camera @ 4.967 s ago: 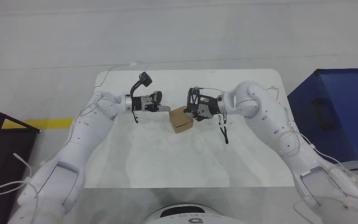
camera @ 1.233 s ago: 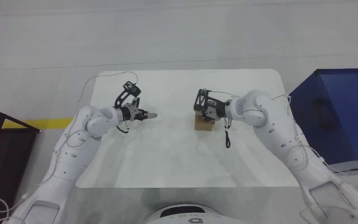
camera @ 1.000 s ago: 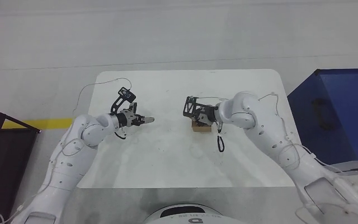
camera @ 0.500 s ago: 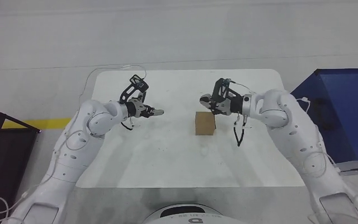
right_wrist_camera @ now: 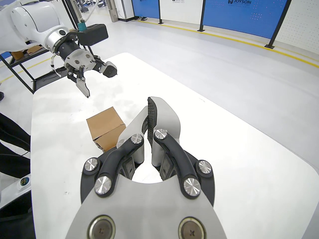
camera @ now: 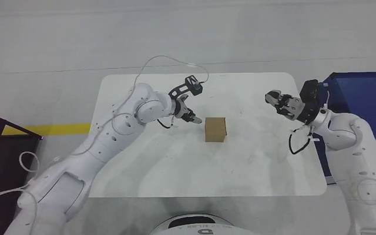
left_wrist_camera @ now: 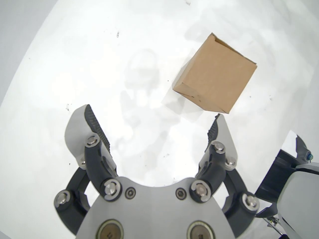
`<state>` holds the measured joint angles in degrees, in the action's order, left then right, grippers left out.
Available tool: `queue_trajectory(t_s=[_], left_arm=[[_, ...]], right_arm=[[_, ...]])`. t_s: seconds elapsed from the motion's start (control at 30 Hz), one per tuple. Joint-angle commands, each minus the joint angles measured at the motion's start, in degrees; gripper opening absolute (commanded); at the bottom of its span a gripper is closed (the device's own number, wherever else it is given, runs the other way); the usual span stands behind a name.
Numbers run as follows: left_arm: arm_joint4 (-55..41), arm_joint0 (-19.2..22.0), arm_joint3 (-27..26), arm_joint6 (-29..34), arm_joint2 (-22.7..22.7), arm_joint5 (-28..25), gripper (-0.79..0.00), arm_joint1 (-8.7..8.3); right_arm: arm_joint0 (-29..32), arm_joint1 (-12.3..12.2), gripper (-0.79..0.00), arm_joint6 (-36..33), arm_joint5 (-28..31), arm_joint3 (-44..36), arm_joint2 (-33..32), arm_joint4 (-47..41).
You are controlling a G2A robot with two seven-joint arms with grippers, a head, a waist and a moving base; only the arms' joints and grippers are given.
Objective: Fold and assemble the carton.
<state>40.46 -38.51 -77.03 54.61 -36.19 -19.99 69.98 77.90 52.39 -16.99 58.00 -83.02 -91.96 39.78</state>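
Note:
The carton (camera: 215, 130) is a small brown cardboard box, closed on the sides I see, resting on the white table (camera: 176, 170) near its middle. Nothing touches it. My left gripper (camera: 194, 119) hovers just to its left, open with nothing between the fingers; in the left wrist view the carton (left_wrist_camera: 215, 75) lies just beyond one fingertip of that gripper (left_wrist_camera: 153, 115). My right gripper (camera: 271, 97) hangs far to the right of the carton, shut on nothing. The right wrist view shows its closed gripper (right_wrist_camera: 149, 101), the carton (right_wrist_camera: 106, 126) and the left gripper (right_wrist_camera: 99, 83) above it.
A dark blue bin (camera: 346, 111) stands off the table's right edge. A black rack (camera: 12, 147) is on the floor to the left. A white cable (camera: 158, 59) loops above the left arm. Bare table surface (right_wrist_camera: 224, 150) surrounds the carton.
My right gripper pulled back from the carton to the right side of the table. My left gripper swung right, close to the carton, which stays put.

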Motion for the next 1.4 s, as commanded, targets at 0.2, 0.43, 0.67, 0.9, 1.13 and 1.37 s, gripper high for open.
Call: queue_trajectory(t_s=[0.2, 0.43, 0.67, 0.9, 1.13, 1.37], left_arm=[[-0.2, 6.6, 10.8, -1.9, 7.5, -1.1, 0.000, 5.42], [-1.3, 8.5, 16.5, -3.3, 10.8, -3.1, 0.000, 8.87], [-1.3, 9.6, 20.1, -2.7, 12.6, -5.2, 0.000, 11.21], [0.0, 10.0, 23.7, -2.0, 12.3, -5.6, 0.000, 11.81], [1.5, 8.4, 24.2, 2.7, 10.9, -5.8, 0.000, 10.32], [1.4, 6.6, 21.5, -0.2, 6.3, -5.4, 0.000, 8.08]], right_arm=[[-1.3, -0.2, -0.785, -0.5, 0.0, 0.2, 1.6, 1.8], [-1.8, -0.3, -0.785, -0.4, -0.2, 0.6, 2.7, 2.1], [-1.4, -0.3, -0.785, 0.2, -1.1, -0.2, 3.4, 2.5], [-0.6, -0.4, -0.785, 0.6, -1.8, -1.2, 3.3, 2.6], [-0.5, -0.5, -0.785, 0.3, -2.8, -2.4, 4.1, 2.6], [-1.7, -0.5, -0.785, -2.0, -4.0, -2.5, 5.5, 2.1]])
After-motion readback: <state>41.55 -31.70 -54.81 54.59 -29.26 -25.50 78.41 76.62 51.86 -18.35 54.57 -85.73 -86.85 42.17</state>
